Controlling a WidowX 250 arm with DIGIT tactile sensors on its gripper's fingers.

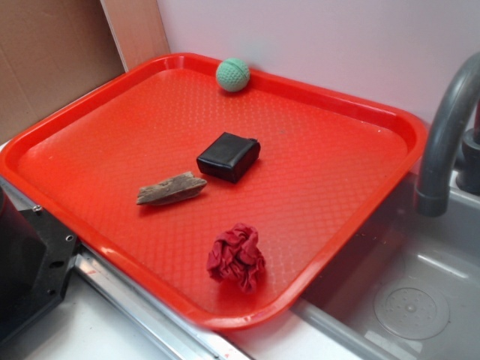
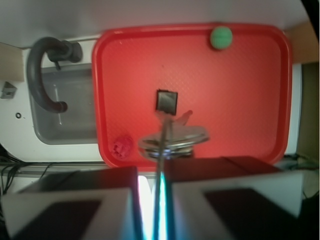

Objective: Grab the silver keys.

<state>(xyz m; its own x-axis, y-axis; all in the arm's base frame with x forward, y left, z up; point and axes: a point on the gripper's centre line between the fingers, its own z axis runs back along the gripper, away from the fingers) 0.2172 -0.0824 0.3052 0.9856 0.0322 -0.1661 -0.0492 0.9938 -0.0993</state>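
In the wrist view my gripper [image 2: 152, 175] is high above the red tray [image 2: 125, 75] and shut on the silver keys [image 2: 172, 140]. One thin key blade runs up between the two fingers [image 2: 70, 205]. The ring and the other keys hang just beyond the fingertips, blurred, over the tray's near edge. The exterior view shows neither the gripper nor the keys.
On the tray [image 1: 90, 150] lie a black box [image 1: 229, 156], a piece of wood [image 1: 171, 188], a crumpled red cloth [image 1: 237, 256] and a green ball [image 1: 233, 75] at the far rim. A grey faucet [image 1: 450, 127] and a sink [image 1: 420, 300] stand to the right.
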